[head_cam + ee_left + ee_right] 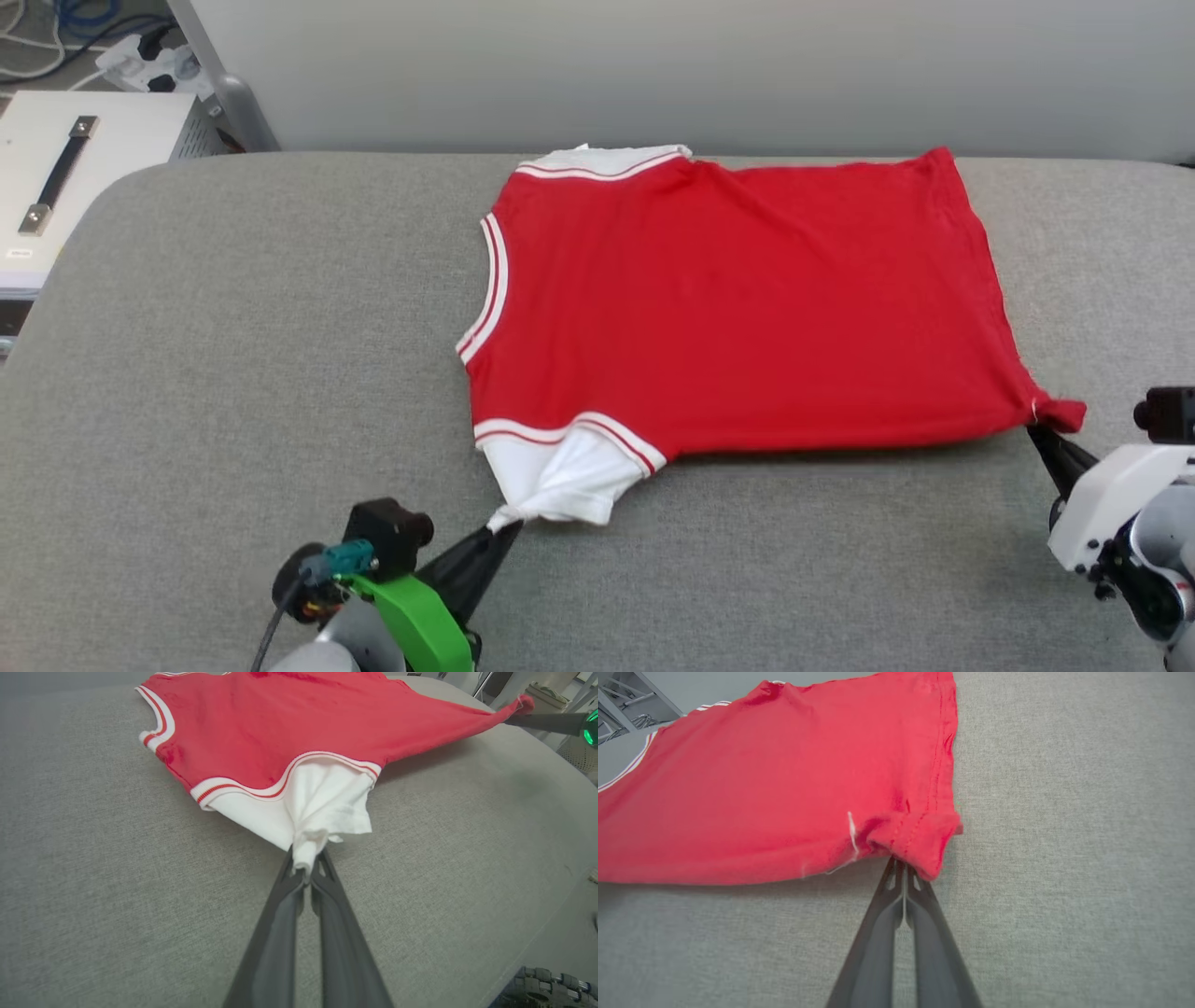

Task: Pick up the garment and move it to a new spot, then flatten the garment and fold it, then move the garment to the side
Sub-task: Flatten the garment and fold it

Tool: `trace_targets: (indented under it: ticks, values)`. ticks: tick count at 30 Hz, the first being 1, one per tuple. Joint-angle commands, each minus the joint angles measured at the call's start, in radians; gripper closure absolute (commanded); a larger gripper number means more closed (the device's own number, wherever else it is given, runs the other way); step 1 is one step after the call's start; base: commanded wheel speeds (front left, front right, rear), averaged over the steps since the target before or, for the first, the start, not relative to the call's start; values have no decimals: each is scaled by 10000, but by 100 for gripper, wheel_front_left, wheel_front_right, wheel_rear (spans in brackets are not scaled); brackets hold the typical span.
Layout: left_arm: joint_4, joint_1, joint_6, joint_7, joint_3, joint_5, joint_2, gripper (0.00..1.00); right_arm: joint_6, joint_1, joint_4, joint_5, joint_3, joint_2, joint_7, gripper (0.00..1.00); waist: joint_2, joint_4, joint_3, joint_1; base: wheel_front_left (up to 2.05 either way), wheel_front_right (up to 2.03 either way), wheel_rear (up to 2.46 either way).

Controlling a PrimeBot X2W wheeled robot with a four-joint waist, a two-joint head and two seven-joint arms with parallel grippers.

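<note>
Broadly, the grey padded table (pixel 233 373) carries the garment (pixel 738 308) across its middle and right, collar to the left and hem to the right, red back upward and mostly smooth. This looks like the flattening step, or the start of a fold. The left gripper (pixel 504 532) is clenched on the bunched tip of the near white sleeve (pixel 560 471), and the right gripper (pixel 1036 434) is pinched onto the near hem corner (pixel 1060 413), so the near edge is stretched between them and sits slightly raised. Next, both arms would probably need to move together, keeping even tension, to drag the garment towards the near side. A pale wall (pixel 653 65) stands behind the table. A white case (pixel 84 177) and a power strip (pixel 154 65) sit at far left.
</note>
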Motion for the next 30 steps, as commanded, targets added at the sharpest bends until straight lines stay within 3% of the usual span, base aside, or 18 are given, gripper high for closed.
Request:
trace_targets:
  ticks: [1, 14, 22, 30]
  values:
    - [-186, 352, 49, 76, -96, -124, 87, 100, -80, 430, -149, 110, -144, -128, 147, 100, 0, 4, -372, 1, 0, 0, 0]
    - [-1670, 1984, 401, 153, -571, -358, 512, 100, -80, 3455, -2192, -473, -2203, -123, 1392, 100, 0, 52, -816, 1, 0, 0, 0]
    - [-2252, 2054, 765, -169, -288, -248, 766, 100, -80, 4802, -4151, -1510, -4265, 585, 2344, 100, 0, -5, -595, 1, 0, 0, 0]
    - [-2420, 965, 797, -410, 241, 50, 784, 100, -80, 4842, -5870, -2497, -5511, 1423, 3364, 100, 0, -124, -52, 1, 0, 0, 0]
